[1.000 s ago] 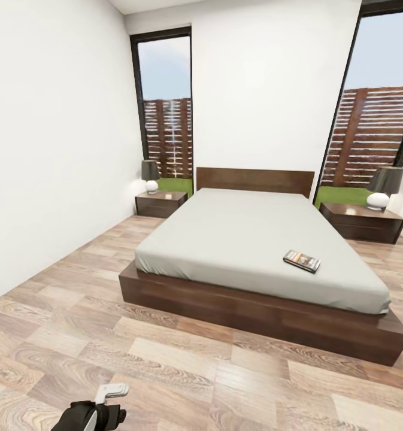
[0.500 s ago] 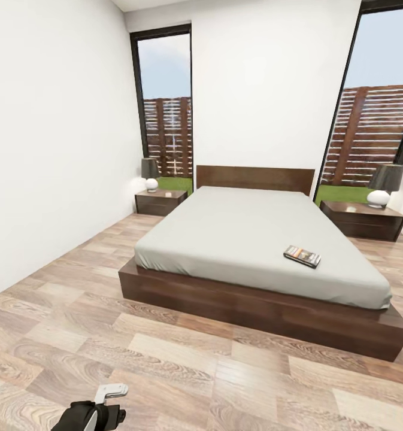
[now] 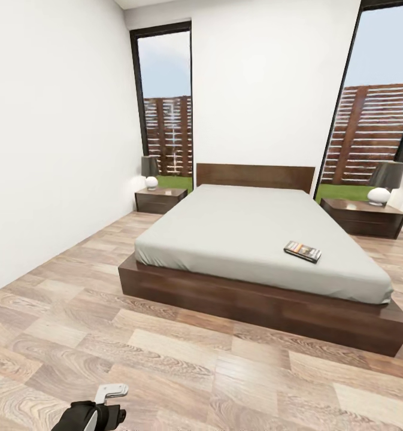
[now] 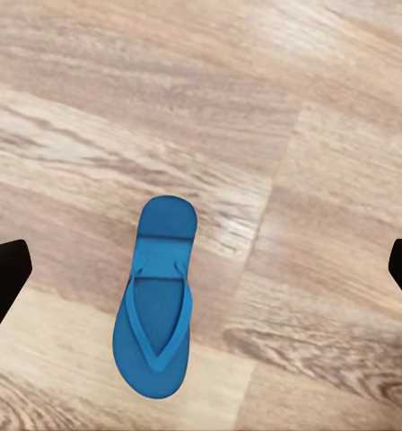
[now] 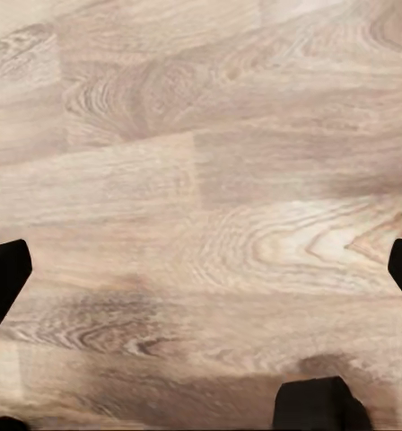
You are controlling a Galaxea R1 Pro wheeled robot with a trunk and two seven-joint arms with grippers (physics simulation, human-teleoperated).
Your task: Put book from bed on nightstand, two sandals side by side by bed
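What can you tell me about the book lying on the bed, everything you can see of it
The book is a small, thin paperback with a dark cover carrying pale lettering and an orange band; the print is too small to read. It lies flat and closed on the light-grey mattress of the bed, toward the foot end on the side nearer the right-hand nightstand, turned at a slight angle to the bed's edges. Only the mattress touches it.
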